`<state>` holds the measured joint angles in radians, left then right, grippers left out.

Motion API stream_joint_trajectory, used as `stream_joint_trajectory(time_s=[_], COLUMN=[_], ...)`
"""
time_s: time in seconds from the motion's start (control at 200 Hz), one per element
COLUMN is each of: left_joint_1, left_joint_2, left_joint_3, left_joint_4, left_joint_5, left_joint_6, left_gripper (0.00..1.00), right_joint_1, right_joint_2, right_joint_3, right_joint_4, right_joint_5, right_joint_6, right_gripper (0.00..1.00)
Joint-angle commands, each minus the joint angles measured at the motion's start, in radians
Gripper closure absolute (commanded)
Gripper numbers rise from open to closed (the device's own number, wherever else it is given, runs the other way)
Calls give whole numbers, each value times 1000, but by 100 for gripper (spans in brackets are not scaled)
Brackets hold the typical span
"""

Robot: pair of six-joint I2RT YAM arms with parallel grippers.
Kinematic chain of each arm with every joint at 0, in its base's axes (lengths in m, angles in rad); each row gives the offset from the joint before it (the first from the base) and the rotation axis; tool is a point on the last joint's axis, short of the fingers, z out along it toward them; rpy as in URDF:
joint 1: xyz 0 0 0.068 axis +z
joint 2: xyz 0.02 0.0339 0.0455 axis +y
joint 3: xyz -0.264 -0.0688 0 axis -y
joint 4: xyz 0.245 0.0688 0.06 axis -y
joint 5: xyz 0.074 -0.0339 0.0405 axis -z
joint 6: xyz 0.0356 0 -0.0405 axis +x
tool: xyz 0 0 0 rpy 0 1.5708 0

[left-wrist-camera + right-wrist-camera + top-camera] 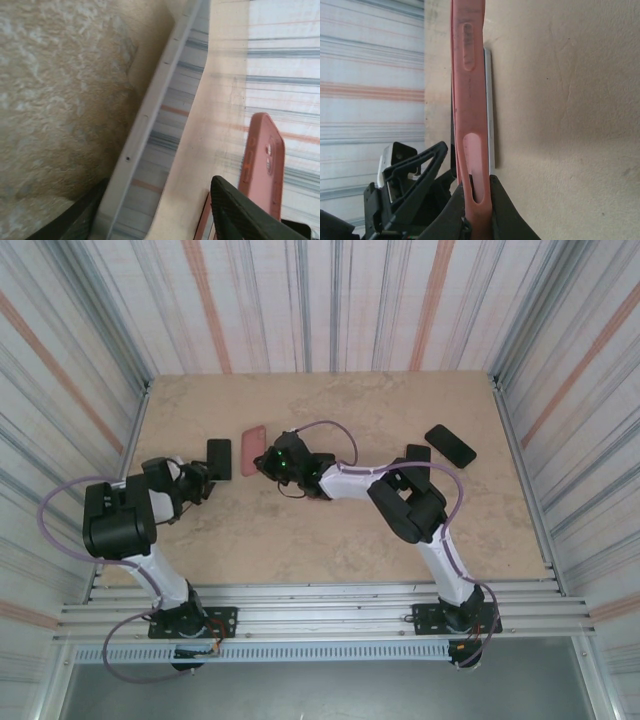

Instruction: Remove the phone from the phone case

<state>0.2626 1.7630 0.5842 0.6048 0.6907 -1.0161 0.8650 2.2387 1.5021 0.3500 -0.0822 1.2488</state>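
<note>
Pinched tight between the right gripper (477,186) fingers is the pink case (467,75), held up on its long edge by one end. It looks soft and rubbery, so I expect it to bend and not hold its shape under a pull.

Just beyond it, the left gripper (159,200) stands with its jaws apart and grips nothing. The phone (150,125) runs between its fingers, with its silver rim close to one of them and clear of the other. From above, the phone lies flat on the desk (350,530), just beside the case and apparently already out of it.

The phone will be stiff, thin, slick on the glass and easily scratched. I would take it across its two long edges, near the middle, and never on the screen.

Farther right, two more dark phones (450,445) lie near the back corner, well apart from the work. Open desk stretches between the arms and toward the front rail (320,600). The striped wall (120,430) stands near the left arm, so room on that side is tight.
</note>
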Motion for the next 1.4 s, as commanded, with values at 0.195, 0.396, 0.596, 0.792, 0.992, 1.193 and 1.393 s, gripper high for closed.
stream_joint_trajectory(time_s=[0.195,0.396,0.596,0.792,0.992,1.193,1.393], left_joint_1=[24,29,30,32,36,40,53], left_joint_2=[-5,13,2,-17,-29,-35,-56], left_joint_3=[105,144,151,159,167,190,232], left_joint_4=[-292,-376,-449,-512,-549,-599,-695], left_joint_5=[-16,-1,-17,-34,-40,-43,-68], left_joint_6=[174,213,275,318,346,389,449], left_gripper=[32,28,24,19,13,13,11], right_joint_1=[14,16,21,25,23,26,22], right_joint_2=[89,136,177,204,238,224,209], right_joint_3=[128,201,271,299,361,365,417], right_joint_4=[-139,-195,-241,-272,-329,-393,-508], right_joint_5=[2,6,-4,-12,-37,-16,35], right_joint_6=[-36,-42,-67,-68,-157,-236,-321], right_gripper=[90,88,86,84,81,72,59])
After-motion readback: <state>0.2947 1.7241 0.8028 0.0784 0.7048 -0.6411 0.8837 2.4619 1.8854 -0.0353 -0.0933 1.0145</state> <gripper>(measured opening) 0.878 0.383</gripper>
